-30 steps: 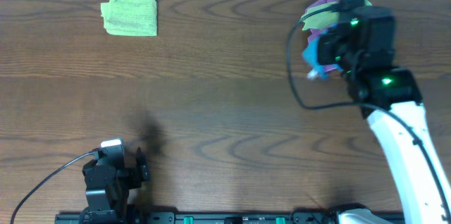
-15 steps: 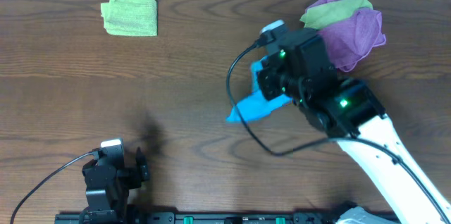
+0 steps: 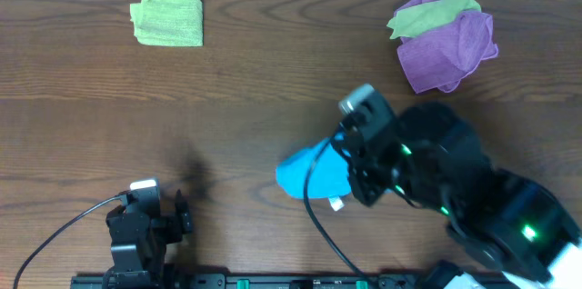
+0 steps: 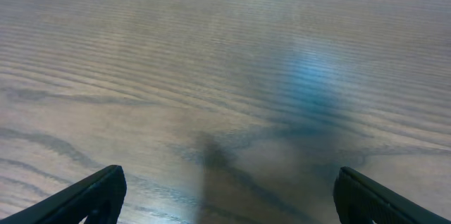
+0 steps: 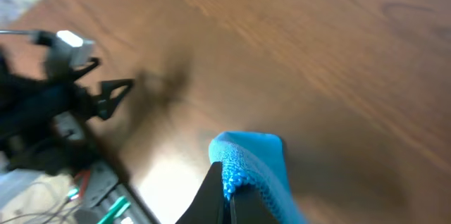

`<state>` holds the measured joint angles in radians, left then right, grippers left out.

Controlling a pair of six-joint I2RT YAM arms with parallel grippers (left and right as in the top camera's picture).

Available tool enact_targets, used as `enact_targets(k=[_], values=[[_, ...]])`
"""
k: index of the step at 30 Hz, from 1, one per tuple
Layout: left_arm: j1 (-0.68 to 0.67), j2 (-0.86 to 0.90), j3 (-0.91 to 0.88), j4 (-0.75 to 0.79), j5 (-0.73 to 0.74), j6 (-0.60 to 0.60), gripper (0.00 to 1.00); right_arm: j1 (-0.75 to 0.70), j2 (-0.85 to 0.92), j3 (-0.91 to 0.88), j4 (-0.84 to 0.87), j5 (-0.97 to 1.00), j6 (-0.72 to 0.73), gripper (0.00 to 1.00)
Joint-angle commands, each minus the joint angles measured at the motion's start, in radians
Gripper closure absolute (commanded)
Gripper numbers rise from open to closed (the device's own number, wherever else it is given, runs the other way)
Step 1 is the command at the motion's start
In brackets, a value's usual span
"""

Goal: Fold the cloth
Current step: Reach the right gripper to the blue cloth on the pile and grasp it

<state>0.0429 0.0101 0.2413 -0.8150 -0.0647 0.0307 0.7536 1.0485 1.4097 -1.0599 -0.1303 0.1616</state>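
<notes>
Two arms: one sits at the near left of the brown table [image 3: 273,89], one at the near right.
left gripper [image 4: 227,192]: its two fingers stand wide apart. Only bare wood shows between them. It holds nothing. From above it is low down by the near left edge [image 3: 182,212].
right gripper [image 5: 227,197]: its dark fingers are pinched tight on one edge of the cloth [image 5: 257,164]. From above, the big black arm covers the fingers.
cloth [image 3: 307,173]: it is bright blue, soft and bunched up. It is near the middle of the table, a bit toward the near edge, just left of the right arm. One end is up in the pinch and the rest hangs down. I cannot tell how much of it rests on the wood.
white tag [image 3: 336,204]: it peeks out at the near side of the cloth.
purple cloth [image 3: 450,48]: it is a crumpled heap at the far right, well apart from the blue one.
yellow-green cloths: one lies flat and folded at the far left [image 3: 167,21]. The other lies on the far side of the purple heap [image 3: 427,14].
black cable [image 3: 318,225]: it loops from the right arm past the near edge of the cloth.
</notes>
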Motion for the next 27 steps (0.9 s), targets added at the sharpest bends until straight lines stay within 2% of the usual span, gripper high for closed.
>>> enact_targets(k=[1,7,11,12,14,16,17,19,22,27], values=[[-0.004,-0.006,-0.039,-0.025,0.035,0.014,0.04,0.013,0.024,0.011,-0.037,-0.035,0.043,0.98],[-0.004,-0.006,-0.039,-0.022,0.04,0.014,0.05,-0.006,0.205,-0.006,0.035,0.078,-0.027,0.98],[-0.004,-0.006,-0.039,-0.02,0.04,0.014,0.05,-0.092,0.422,-0.006,0.328,0.134,-0.102,0.98],[-0.004,-0.006,-0.039,-0.019,0.04,0.014,0.05,-0.122,0.482,-0.006,0.431,0.135,-0.112,0.94],[-0.004,-0.006,-0.039,-0.018,0.04,0.013,0.05,-0.182,0.608,-0.001,0.687,0.187,-0.113,0.31],[-0.004,-0.006,-0.039,-0.018,0.04,0.014,0.05,-0.238,0.724,0.058,0.935,0.282,-0.076,0.08],[-0.004,-0.006,-0.039,-0.017,0.04,0.014,0.05,-0.251,0.742,0.092,0.955,0.283,-0.061,0.01],[-0.004,-0.006,-0.039,-0.013,0.04,0.014,0.05,-0.267,0.755,0.166,0.907,0.279,-0.055,0.01],[-0.004,-0.006,-0.039,0.003,0.04,0.013,0.05,-0.269,0.747,0.241,0.735,0.28,-0.066,0.01],[-0.004,-0.006,-0.039,0.031,0.064,0.01,0.05,-0.269,0.739,0.255,0.509,0.196,-0.065,0.01]])
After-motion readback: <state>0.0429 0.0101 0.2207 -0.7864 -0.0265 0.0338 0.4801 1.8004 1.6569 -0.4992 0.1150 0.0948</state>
